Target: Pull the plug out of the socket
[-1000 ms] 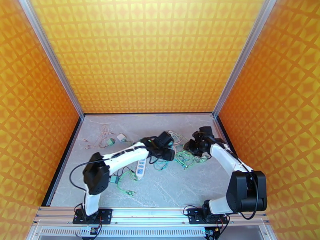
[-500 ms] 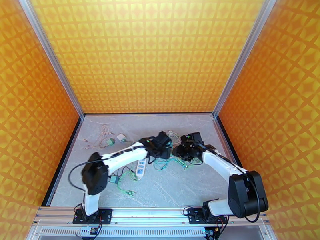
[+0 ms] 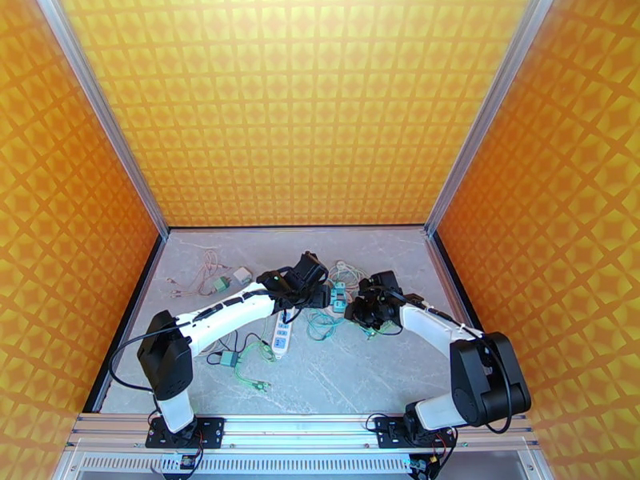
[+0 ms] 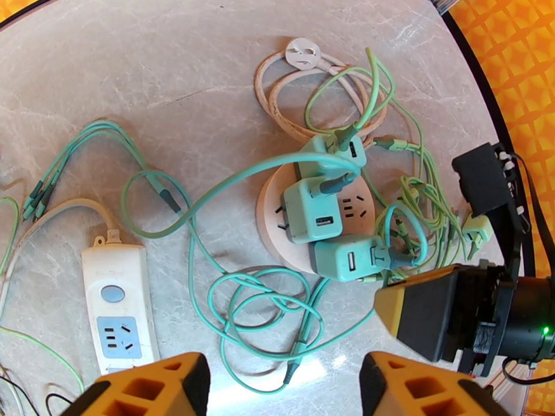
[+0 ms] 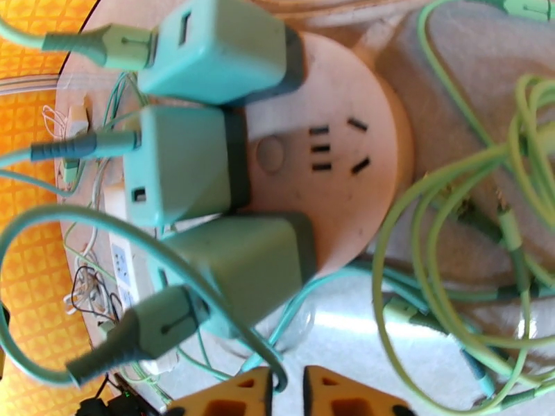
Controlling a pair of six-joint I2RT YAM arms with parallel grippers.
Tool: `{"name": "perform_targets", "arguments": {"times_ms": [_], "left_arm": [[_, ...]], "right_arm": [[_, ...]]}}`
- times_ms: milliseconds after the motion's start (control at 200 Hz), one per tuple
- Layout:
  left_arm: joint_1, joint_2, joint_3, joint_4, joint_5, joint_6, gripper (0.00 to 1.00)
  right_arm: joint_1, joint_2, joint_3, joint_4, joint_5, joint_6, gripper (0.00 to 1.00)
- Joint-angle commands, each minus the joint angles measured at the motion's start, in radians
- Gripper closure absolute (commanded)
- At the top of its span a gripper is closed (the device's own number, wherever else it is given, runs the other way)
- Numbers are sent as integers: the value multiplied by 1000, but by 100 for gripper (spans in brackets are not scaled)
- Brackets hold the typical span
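Here, three teal plugs sit on one round socket.

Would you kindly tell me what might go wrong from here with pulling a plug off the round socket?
1. The right gripper is shut beside a teal cable, not on a plug; it may snag the cable instead.
2. The left gripper hangs open above the socket, so nothing pins it down; a pull may drag the socket along.
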Motion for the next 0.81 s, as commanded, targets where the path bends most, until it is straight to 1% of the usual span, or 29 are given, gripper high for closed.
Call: {"name": "perform_targets", "arguments": {"times_ms": [0, 65, 120, 205, 245, 375, 510, 635, 725, 800], "left_arm": [[-2, -11, -10, 12, -16, -4, 39], [0, -12, -10, 12, -17, -4, 39], [0, -14, -10, 14, -17, -3, 39], [2, -19, -10, 24, -16, -6, 39], [3, -21, -39, 26, -17, -6, 39], [6, -22, -48, 35, -16, -5, 39], [7, -17, -44, 37, -17, 2, 39], [6, -9, -52, 70, 11, 22, 40], [1, 9, -61, 109, 50, 63, 41], [-10, 32, -61, 135, 52, 100, 43]], "right_arm": [[6, -7, 26, -8, 91, -26, 98], [6, -36, 37, -39, 148, -34, 100], [6, -76, 43, -61, 198, -40, 100], [6, -146, 42, -72, 244, -47, 100], [6, -177, 41, -77, 262, -47, 100], [6, -258, 45, -88, 271, -64, 100], [6, -300, 55, -104, 252, -91, 100], [5, -297, 79, -135, 266, -132, 100], [5, -281, 112, -169, 283, -159, 100], [6, -265, 137, -204, 278, -170, 100]]}}
